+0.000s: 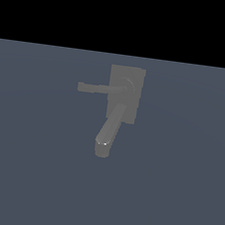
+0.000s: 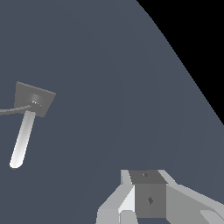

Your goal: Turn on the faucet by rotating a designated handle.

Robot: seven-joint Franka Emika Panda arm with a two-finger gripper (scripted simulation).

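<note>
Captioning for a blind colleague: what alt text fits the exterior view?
A grey faucet sits on a dark blue-grey floor, its thin handle pointing to the exterior view's left and its thick spout reaching toward the camera. No robot arm is visible.

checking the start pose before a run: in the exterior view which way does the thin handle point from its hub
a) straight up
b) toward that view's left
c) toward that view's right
b: the handle runs from the hub on the faucet back plate out toward the exterior view's left.
</note>
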